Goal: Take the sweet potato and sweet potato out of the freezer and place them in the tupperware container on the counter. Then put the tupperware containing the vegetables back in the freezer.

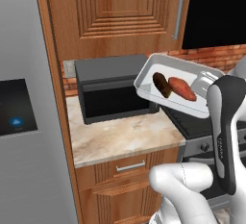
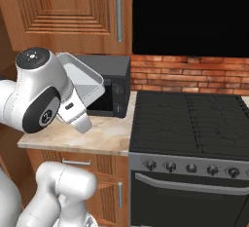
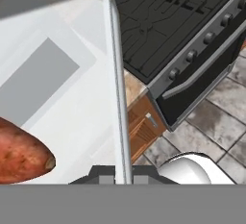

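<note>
Tupperware container [image 1: 147,78] up in the air above the counter [image 1: 120,139], in front of the microwave [image 1: 110,91], tilted toward the left base camera. Gripper [image 3: 122,174] clamped tight on one rim, wall edge rising straight between the fingertips in the hand view. Lifted this way probably for the trip back to the freezer, loading looking finished. Pale, shallow, translucent tray with rounded corners; inside, orange-red sweet potato [image 1: 182,88] just beside darker sweet potato [image 1: 162,84]. Tilt could let both roll.
</note>
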Controlling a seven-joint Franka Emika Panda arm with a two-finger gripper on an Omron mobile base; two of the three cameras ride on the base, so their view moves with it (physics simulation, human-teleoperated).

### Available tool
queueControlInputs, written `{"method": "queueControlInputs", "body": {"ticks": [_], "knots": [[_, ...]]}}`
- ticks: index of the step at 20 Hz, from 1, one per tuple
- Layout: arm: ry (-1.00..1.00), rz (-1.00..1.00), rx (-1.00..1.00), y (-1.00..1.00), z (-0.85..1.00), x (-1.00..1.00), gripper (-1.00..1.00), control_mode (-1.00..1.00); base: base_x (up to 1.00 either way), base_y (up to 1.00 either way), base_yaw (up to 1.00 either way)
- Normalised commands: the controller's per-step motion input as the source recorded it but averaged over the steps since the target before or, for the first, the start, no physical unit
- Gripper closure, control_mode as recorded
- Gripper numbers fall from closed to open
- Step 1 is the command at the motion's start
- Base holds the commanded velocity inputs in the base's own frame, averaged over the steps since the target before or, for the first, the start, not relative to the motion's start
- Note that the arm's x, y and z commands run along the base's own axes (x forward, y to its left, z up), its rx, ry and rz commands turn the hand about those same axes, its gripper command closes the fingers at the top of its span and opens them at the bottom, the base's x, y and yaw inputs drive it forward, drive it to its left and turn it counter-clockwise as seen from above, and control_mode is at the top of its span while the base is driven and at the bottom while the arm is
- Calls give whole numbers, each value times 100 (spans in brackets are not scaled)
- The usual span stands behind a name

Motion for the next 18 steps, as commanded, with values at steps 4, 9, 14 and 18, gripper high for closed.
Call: {"method": "queueControlInputs", "body": {"ticks": [4, 9, 14, 18], "knots": [[0, 0, 0, 0, 0, 0, 100, -100, 0, 0, 0], [0, 0, 0, 0, 0, 0, 100, -100, 0, 0, 0], [0, 0, 0, 0, -1, 0, 100, 100, -38, 1, 0], [0, 0, 0, 0, 0, 0, 100, 100, -96, 3, 0]]}}
